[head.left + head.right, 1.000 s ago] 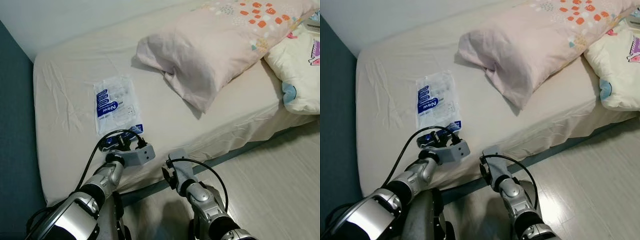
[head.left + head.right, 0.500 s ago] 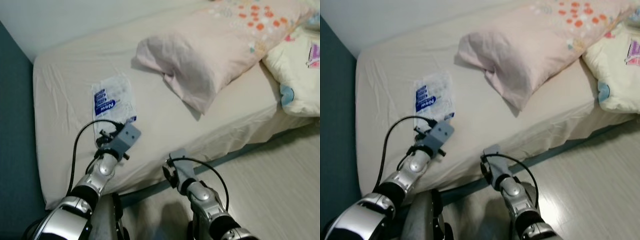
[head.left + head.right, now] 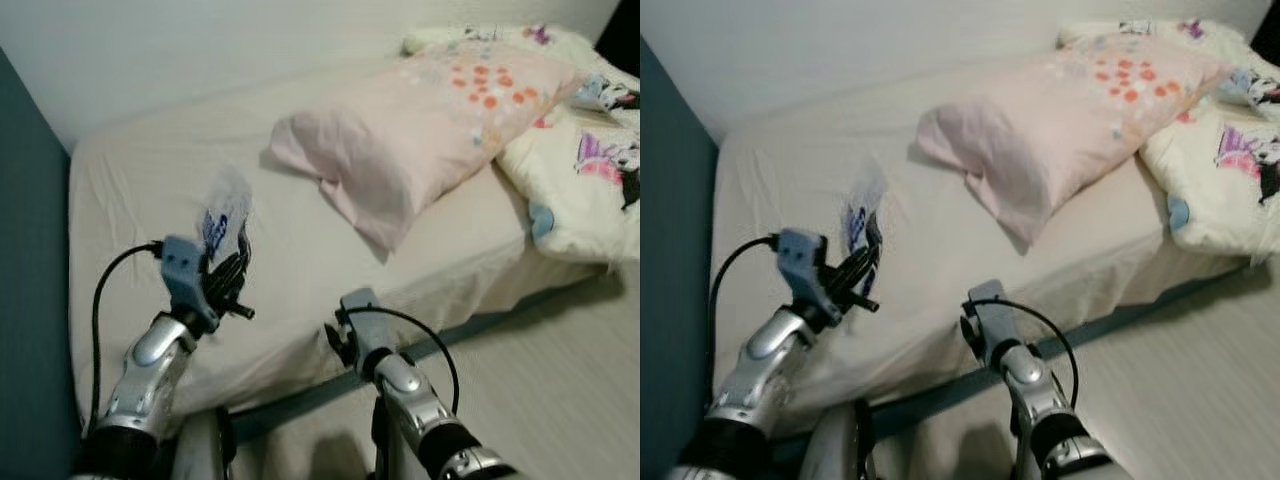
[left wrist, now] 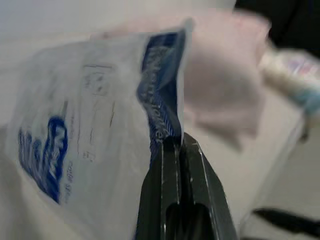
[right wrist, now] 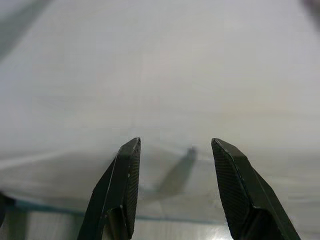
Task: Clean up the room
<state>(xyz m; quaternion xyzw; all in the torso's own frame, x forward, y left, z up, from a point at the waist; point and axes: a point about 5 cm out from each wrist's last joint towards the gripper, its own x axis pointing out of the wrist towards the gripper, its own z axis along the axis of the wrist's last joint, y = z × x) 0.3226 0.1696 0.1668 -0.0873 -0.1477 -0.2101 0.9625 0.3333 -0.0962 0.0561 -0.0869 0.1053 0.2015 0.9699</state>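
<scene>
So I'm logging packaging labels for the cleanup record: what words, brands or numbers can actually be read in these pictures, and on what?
Plastic wrapper, pinched in the left gripper: blue printing along a blue band and a blue logo patch, too blurred to read.
The same wrapper, held up over the bed in the head views: blue marks, illegible.
Quilt: cartoon prints, no legible words.
Pillow: dots only, no text.
</scene>
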